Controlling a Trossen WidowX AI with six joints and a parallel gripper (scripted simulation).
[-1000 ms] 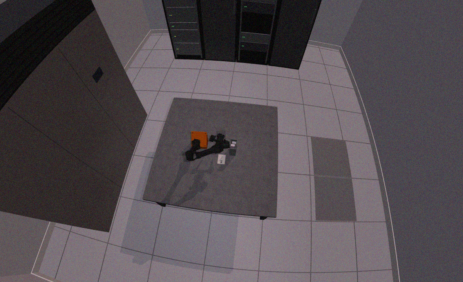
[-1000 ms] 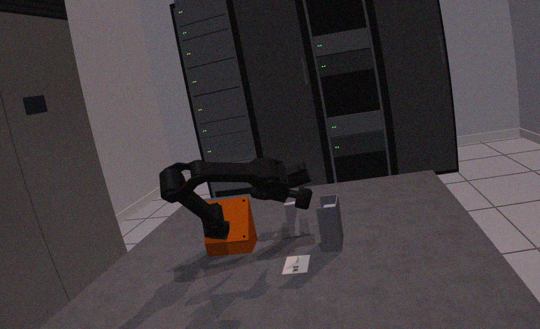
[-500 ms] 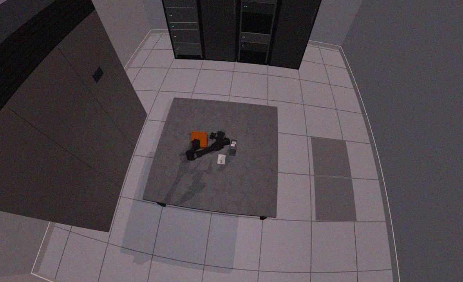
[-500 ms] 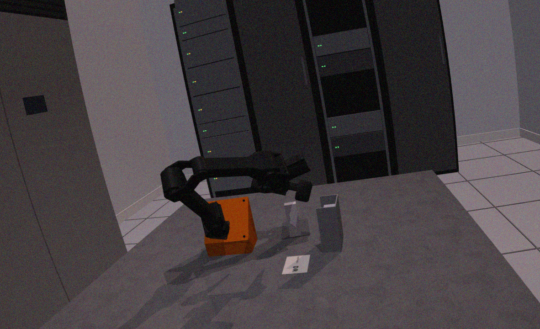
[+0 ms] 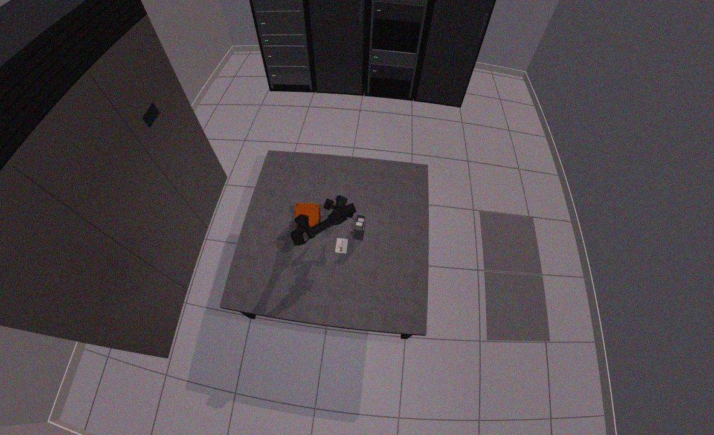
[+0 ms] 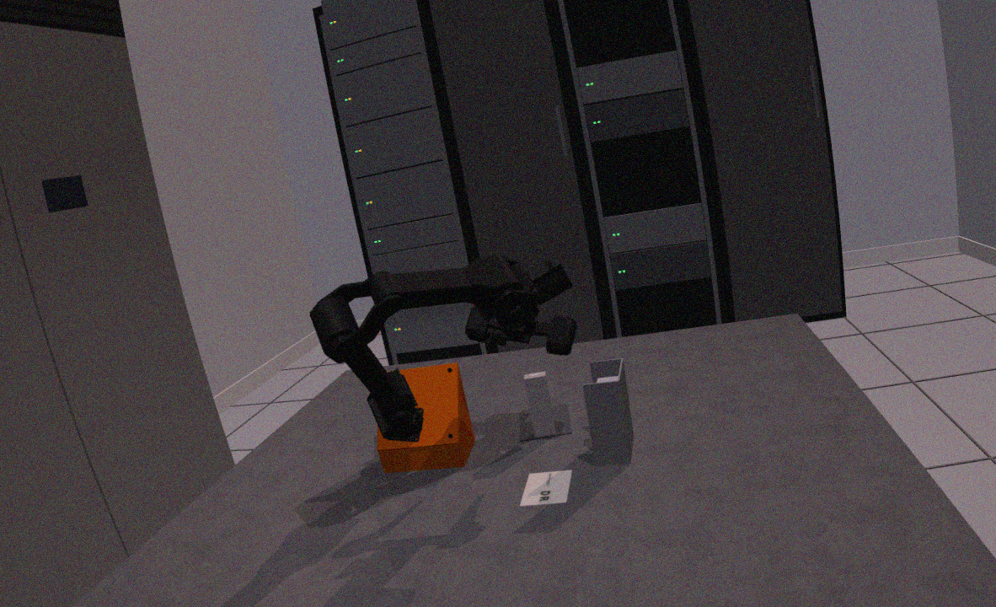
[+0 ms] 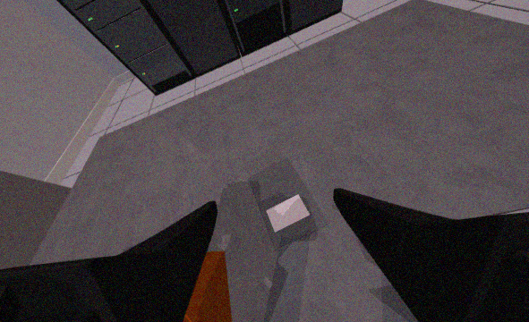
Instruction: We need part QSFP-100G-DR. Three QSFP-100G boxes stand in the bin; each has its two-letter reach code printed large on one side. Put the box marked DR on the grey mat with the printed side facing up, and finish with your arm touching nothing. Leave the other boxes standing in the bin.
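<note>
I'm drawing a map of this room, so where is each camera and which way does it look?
Top: high above the grey table, looking steeply down; the black arm shows.

Exterior: lower, beyond the table's near side, looking across it toward the tall dark racks; the arm shows from the side.

Wrist: on the arm by the open black gripper, looking between its two fingers over the table toward the racks; only the fingers show.

Top and exterior share the whole orange block.

Two boxes (image 5: 359,223) (image 6: 607,379) in one bin (image 5: 358,234) (image 6: 608,422), one box (image 6: 538,394) (image 7: 287,214) outside, one card (image 5: 341,245) (image 6: 545,487)
</note>
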